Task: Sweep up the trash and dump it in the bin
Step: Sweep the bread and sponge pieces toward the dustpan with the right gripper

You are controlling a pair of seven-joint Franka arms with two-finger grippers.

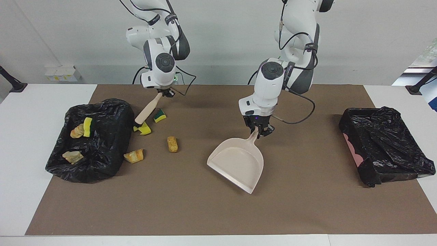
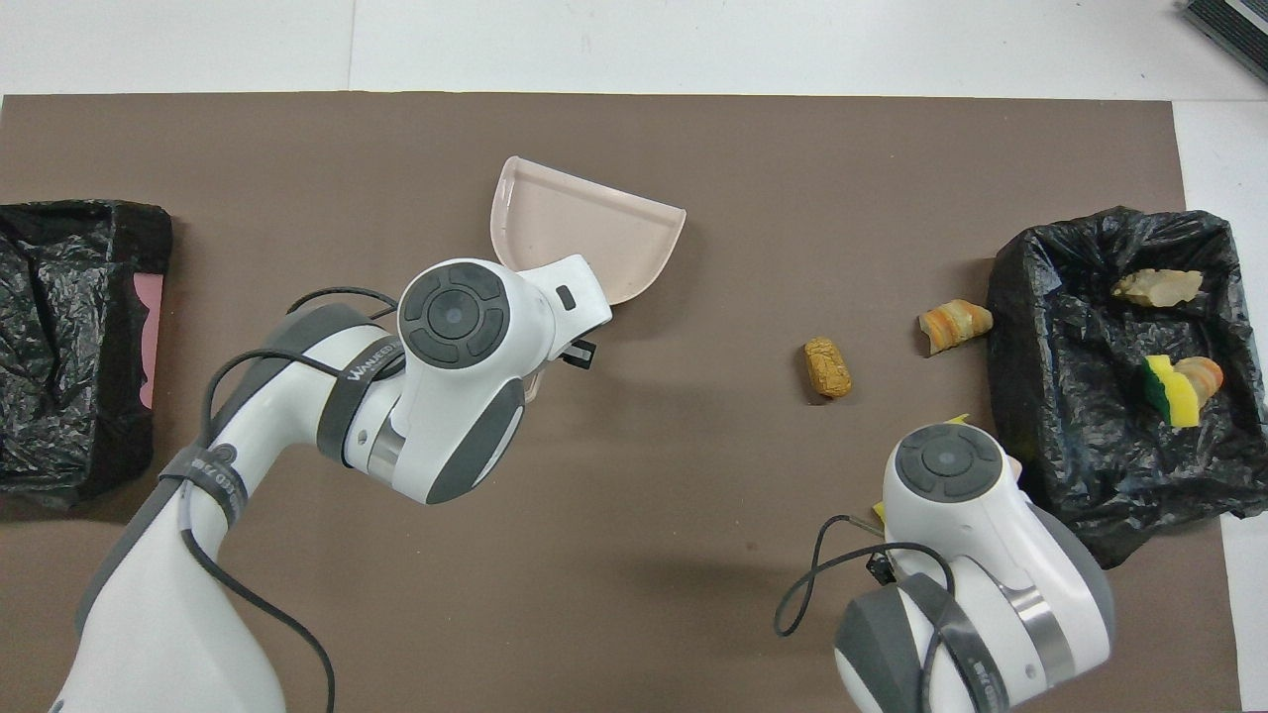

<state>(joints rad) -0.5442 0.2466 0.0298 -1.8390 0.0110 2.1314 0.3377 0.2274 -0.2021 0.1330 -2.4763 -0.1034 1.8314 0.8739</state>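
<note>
My right gripper (image 1: 165, 93) is shut on the wooden handle of a brush (image 1: 146, 111). Its bristle end is down at a yellow sponge piece (image 1: 144, 129), beside the black bag-lined bin (image 1: 102, 160). A green-and-yellow sponge piece (image 1: 159, 115), a tan chunk (image 1: 172, 144) and a bread chunk (image 1: 134, 155) lie on the mat near it. A sponge piece (image 1: 88, 126) and two bread chunks (image 1: 72, 156) lie in the bin. My left gripper (image 1: 256, 131) is shut on the handle of the beige dustpan (image 1: 237, 164), which is empty and turned at an angle mid-table.
A second black bag-lined bin (image 1: 385, 147) stands at the left arm's end of the table. A brown mat (image 1: 218, 212) covers the table. In the overhead view both wrists hide their grippers; the tan chunk (image 2: 828, 367) and the dustpan (image 2: 594, 233) show.
</note>
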